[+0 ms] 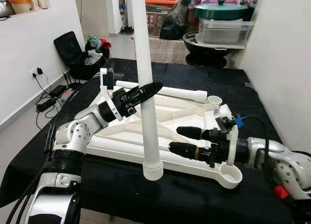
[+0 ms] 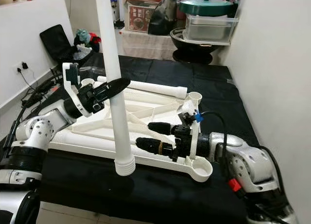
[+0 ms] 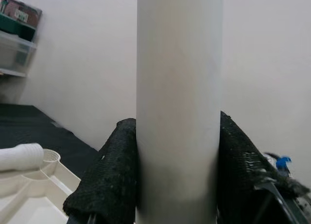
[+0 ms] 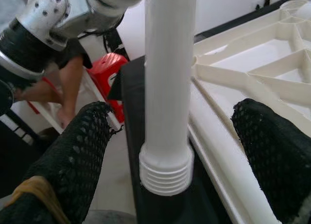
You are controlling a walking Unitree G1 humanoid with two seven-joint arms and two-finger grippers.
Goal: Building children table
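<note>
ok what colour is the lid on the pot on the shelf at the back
Dark green lid, clearest in the left eye view.

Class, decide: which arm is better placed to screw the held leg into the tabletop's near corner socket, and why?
Left. The left gripper is shut on the leg, threaded end down. The right gripper is open, hovering over the tabletop near the socket, so probably best steadying.

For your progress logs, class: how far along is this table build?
Done: the white tabletop lies upside down on the black cloth, corner sockets facing up. In hand: the left gripper holds one table leg upright, threaded end down; the right gripper moves open over the tabletop. Left: no leg is screwed in; another leg lies behind.
</note>
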